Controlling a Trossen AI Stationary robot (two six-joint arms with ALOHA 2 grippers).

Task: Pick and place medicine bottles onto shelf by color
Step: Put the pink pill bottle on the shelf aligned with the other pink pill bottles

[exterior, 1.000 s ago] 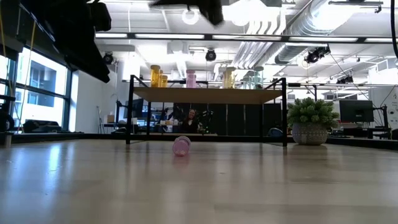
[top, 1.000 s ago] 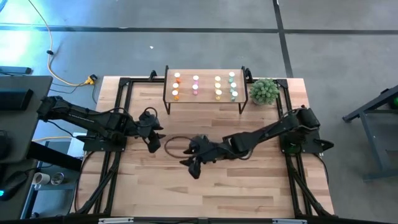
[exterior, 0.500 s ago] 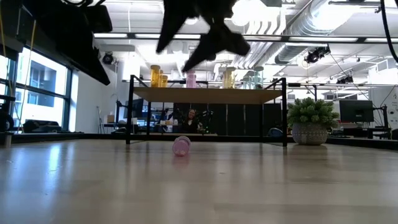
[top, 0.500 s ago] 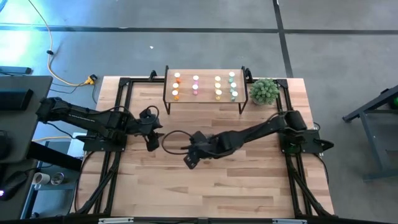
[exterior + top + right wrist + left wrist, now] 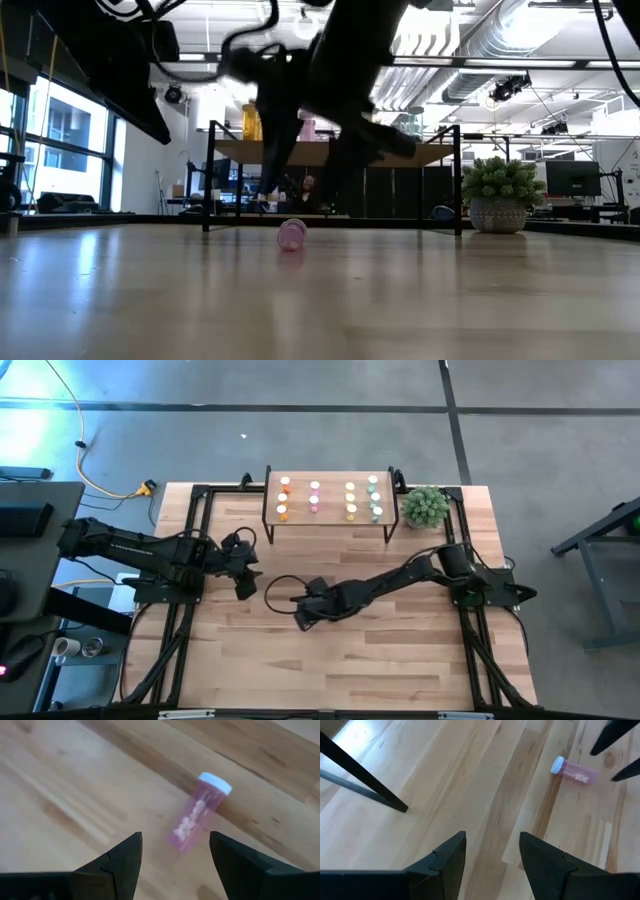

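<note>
A pink medicine bottle (image 5: 196, 813) with a white cap lies on its side on the wooden table; it also shows in the low view (image 5: 292, 234) and the left wrist view (image 5: 574, 770). My right gripper (image 5: 175, 870) is open just above it, its fingers apart over the bottle's bottom end, touching nothing; it also shows in the high view (image 5: 305, 612). My left gripper (image 5: 492, 855) is open and empty, left of the bottle (image 5: 243, 567). The shelf (image 5: 330, 520) stands at the far edge with orange (image 5: 284, 498), pink (image 5: 314, 497), yellow (image 5: 351, 500) and green (image 5: 375, 500) bottles upright in columns.
A small green plant (image 5: 425, 507) in a pot stands right of the shelf. A dark cable loop (image 5: 272, 592) hangs by my right gripper. Bare tabletop (image 5: 350, 670) stretches toward the near edge. The room shows behind the shelf in the low view.
My right gripper has come down from well above the table toward the pink bottle, shifting a little toward the far edge, and stays open. The bottle has not moved.
</note>
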